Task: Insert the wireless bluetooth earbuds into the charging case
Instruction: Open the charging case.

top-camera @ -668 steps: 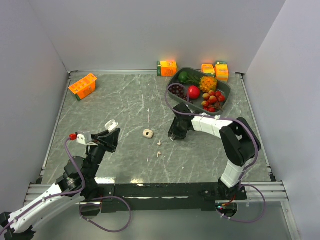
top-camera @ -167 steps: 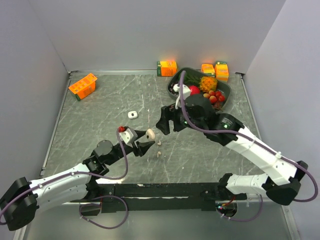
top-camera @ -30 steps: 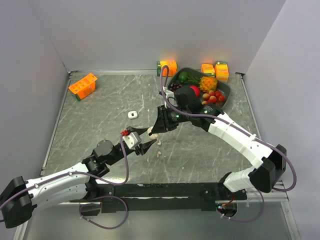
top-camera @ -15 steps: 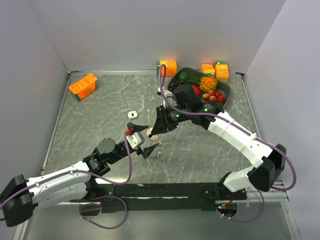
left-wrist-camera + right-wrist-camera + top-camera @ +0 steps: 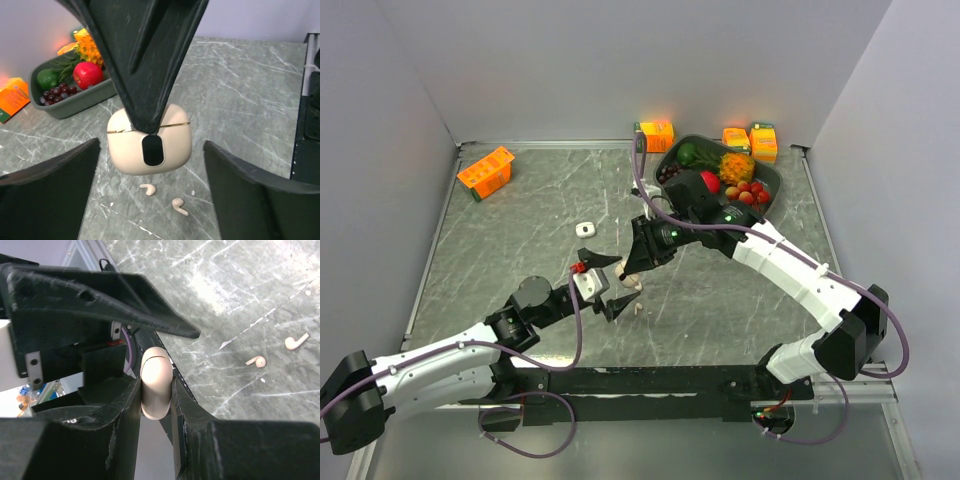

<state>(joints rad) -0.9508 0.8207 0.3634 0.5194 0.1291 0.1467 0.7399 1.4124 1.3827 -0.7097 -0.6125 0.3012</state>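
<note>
Right tool (image 5: pixel 632 266): closed on the beige charging case (image 5: pixel 150 142), gripping it from above by its upper part. In the right wrist view the case sits upright between the two fingers (image 5: pixel 126 407), both in contact. The lid seam shows as a thin gold line, so the lid is shut. A dark oval panel marks the case's front face. The case appears to hang clear of the tabletop (image 5: pixel 520 215), though the gap cannot be confirmed.

Left tool (image 5: pixel 613 282): spread wide, holding nothing. In the left wrist view its fingers (image 5: pixel 50 187) stand either side of the case and apart from it.

Wireless bluetooth earbuds: two beige pieces lie loose on the tabletop, one (image 5: pixel 147 188) just beside the other (image 5: pixel 179 206), near the held case and outside it. No other earbuds can be made out.

Other items: a small white case (image 5: pixel 585 229) rests on the tabletop left of the tools, well apart from them. A dark tray (image 5: pixel 772 195) of fruit stands at the back, just right of centre, with orange cartons (image 5: pixel 654 135) by the back wall and another orange carton (image 5: pixel 486 171) at the far left.
</note>
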